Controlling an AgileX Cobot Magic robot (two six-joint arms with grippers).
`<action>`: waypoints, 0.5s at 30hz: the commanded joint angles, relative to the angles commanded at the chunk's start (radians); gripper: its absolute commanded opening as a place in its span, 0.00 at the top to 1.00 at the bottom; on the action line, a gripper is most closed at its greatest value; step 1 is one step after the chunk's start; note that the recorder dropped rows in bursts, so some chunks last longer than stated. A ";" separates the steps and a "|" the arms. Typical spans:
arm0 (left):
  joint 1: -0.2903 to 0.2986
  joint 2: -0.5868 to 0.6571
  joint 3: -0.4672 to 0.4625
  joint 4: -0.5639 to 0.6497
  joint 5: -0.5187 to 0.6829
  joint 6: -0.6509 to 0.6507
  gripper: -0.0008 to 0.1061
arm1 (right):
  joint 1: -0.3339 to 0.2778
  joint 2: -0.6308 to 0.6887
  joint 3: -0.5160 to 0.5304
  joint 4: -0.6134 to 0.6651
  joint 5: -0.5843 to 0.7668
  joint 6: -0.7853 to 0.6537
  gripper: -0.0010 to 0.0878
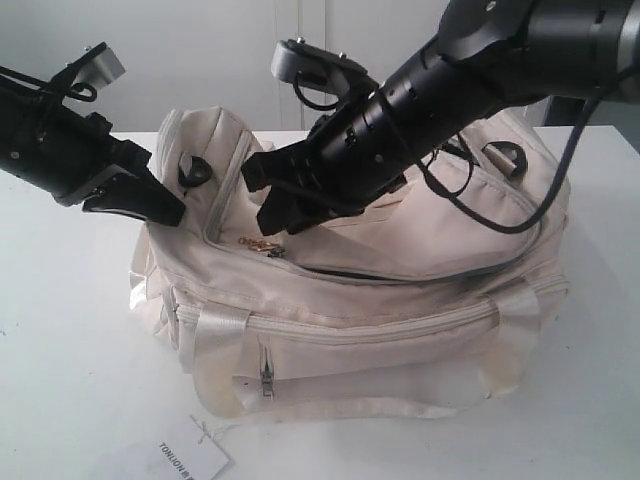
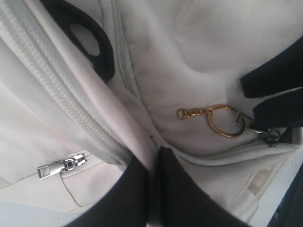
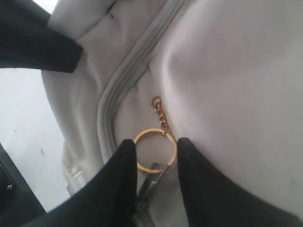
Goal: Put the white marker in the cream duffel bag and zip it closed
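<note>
The cream duffel bag (image 1: 400, 300) lies on the white table (image 1: 60, 330). My left gripper (image 1: 172, 212) is at its left end, shut on a fold of cream fabric (image 2: 150, 156). Near the left end of the top zip, my right gripper (image 1: 260, 198) stands open over the bag. Its fingers are still short of the gold key ring (image 3: 155, 150) on the grey zip pull, and in the right wrist view the gripper (image 3: 156, 142) has a plain gap between its fingers. The gold key ring (image 2: 222, 120) also shows in the left wrist view. The white marker is out of view.
A white paper tag (image 1: 185, 458) lies on the table in front of the bag. The front pocket's zip pull (image 1: 266, 375) hangs shut. Black strap rings (image 1: 193, 172) sit at the bag's ends. A black cable (image 1: 480, 262) from the right arm drapes over the bag's top.
</note>
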 joint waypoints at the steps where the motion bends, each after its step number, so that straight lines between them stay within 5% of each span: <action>1: 0.000 0.000 0.000 0.000 0.000 0.000 0.99 | 0.000 0.008 0.000 0.015 0.002 0.000 0.56; 5: 0.000 0.000 0.000 0.000 0.000 0.000 0.99 | 0.000 0.034 0.000 0.045 0.014 0.000 0.46; 10: 0.000 0.000 0.000 0.000 0.000 0.000 0.99 | 0.000 0.063 0.000 0.045 0.054 0.000 0.46; 12: 0.000 0.000 0.000 0.000 0.000 0.000 0.99 | 0.000 0.068 0.000 0.045 0.072 0.000 0.56; 15: 0.000 0.000 0.000 0.000 -0.002 0.000 0.99 | 0.000 0.064 0.000 0.038 0.090 -0.003 0.85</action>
